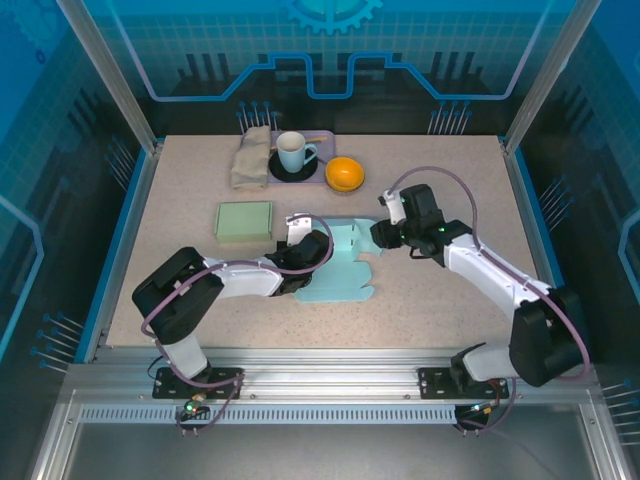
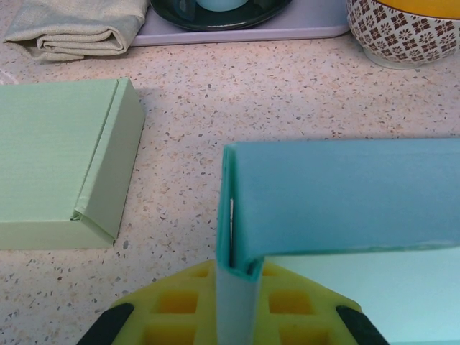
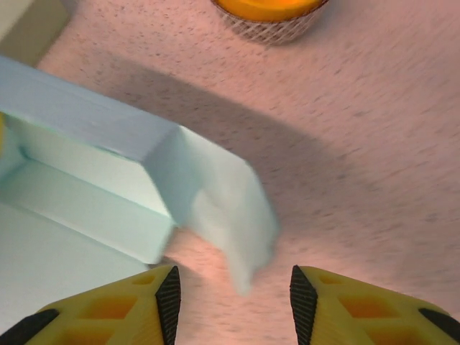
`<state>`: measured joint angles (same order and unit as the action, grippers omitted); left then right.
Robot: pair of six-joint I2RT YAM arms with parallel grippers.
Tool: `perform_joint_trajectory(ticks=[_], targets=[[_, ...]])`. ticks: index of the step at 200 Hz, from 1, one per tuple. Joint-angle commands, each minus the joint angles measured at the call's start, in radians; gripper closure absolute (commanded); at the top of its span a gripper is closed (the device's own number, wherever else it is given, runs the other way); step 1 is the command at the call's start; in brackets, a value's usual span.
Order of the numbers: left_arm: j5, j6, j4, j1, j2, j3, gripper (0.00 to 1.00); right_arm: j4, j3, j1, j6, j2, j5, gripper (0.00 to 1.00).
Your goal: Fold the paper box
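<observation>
The light blue paper box (image 1: 345, 278) lies half folded in the middle of the table, its rear wall raised. My left gripper (image 1: 308, 248) is shut on the box's doubled left wall (image 2: 237, 287), which stands upright between the yellow fingers (image 2: 172, 305). The raised rear wall (image 2: 345, 194) runs off to the right from that corner. My right gripper (image 1: 378, 236) is open at the box's right end. A blurred side flap (image 3: 223, 208) hangs just ahead of the gap between its fingertips (image 3: 169, 298), touching neither.
A closed green box (image 1: 244, 221) lies left of the blue one, near my left gripper. At the back are a folded cloth (image 1: 250, 155), a cup on a dark saucer (image 1: 293, 152) and an orange bowl (image 1: 344, 174).
</observation>
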<state>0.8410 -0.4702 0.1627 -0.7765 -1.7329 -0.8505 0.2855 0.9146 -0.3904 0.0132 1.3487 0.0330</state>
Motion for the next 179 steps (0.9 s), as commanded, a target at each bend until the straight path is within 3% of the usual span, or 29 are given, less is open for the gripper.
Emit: perform_joint_trajectory(ticks=[1,32,57,179], targets=[[-0.005,-0.008,0.030,-0.009,0.007,-0.005,1.00,-0.062,-0.092,0.057,-0.422,-0.024,0.087,0.53],[-0.005,-0.009,0.036,-0.008,0.015,0.006,1.00,-0.047,-0.048,0.198,-0.440,0.069,0.017,0.53],[-0.008,-0.007,0.052,-0.008,0.022,0.017,1.00,-0.073,-0.042,0.252,-0.420,0.142,-0.055,0.54],[-0.022,0.002,0.077,-0.008,0.029,0.029,1.00,-0.037,0.047,0.123,-0.503,0.266,-0.289,0.54]])
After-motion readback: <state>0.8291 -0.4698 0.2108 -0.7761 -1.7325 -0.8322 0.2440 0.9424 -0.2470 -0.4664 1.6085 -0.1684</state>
